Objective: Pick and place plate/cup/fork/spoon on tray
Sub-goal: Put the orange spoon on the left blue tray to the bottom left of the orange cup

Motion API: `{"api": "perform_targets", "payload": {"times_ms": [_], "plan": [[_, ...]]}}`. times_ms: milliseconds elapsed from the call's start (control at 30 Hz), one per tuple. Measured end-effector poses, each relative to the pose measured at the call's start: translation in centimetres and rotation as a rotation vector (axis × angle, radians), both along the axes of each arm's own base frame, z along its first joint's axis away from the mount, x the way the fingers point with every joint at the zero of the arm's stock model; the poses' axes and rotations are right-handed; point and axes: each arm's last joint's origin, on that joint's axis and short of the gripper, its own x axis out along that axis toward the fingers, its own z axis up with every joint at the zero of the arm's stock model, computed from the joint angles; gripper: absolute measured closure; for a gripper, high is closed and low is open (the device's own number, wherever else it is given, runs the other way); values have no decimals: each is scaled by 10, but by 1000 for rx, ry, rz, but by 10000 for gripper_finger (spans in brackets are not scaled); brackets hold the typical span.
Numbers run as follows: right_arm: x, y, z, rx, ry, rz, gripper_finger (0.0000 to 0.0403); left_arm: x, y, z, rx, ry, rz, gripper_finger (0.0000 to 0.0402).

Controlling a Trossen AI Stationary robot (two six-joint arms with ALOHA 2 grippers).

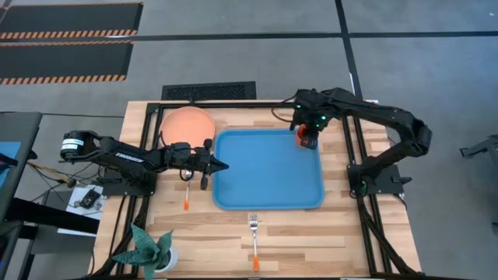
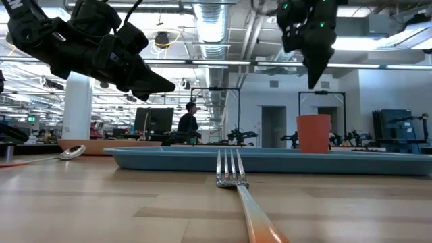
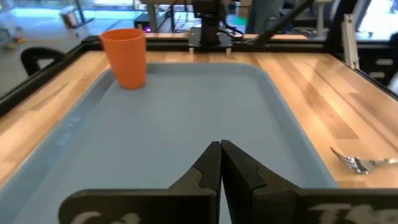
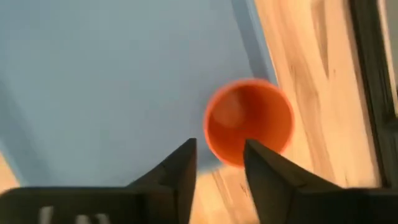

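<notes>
The cup (image 1: 308, 140) stood upright in the tray's (image 1: 268, 204) far right corner. Your right end effector (image 1: 308, 132) hovered above it, fingers apart, likely just clear after release. Your left end effector (image 1: 220, 165), fingers together, hung over the tray's left rim. Plate (image 1: 187, 124), spoon (image 1: 187, 189) and fork (image 1: 254, 237) lay on the counter (image 1: 311, 241).

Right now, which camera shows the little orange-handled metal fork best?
The low view: the orange-handled metal fork lies close up, tines facing away. The high view shows it whole but tiny; the left wrist view catches only its tines; the right wrist view misses it.
</notes>
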Motion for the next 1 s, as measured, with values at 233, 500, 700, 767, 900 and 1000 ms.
{"api": "perform_targets", "payload": {"times_ms": [233, 500, 700, 767, 900, 1000], "plan": [[-9, 28, -5, -56, -404, 114, 377, 0, -1, -1, -14, 10, -46, 401], [-3, 61, -43, -176, -965, 220, 363, 7, 0, 7, -33, 24, -33, 401], [13, 82, -68, -186, -1039, 333, 355, 14, 3, 9, -96, 147, 65, 401], [19, 87, -71, -212, -1041, 390, 362, 16, 2, 10, -114, 217, 108, 402], [24, 88, -88, -249, -1088, 418, 393, 20, -9, 13, -148, 358, 142, 401], [24, 89, -99, -271, -1134, 428, 391, 21, -21, 19, -180, 442, 168, 401]]}}
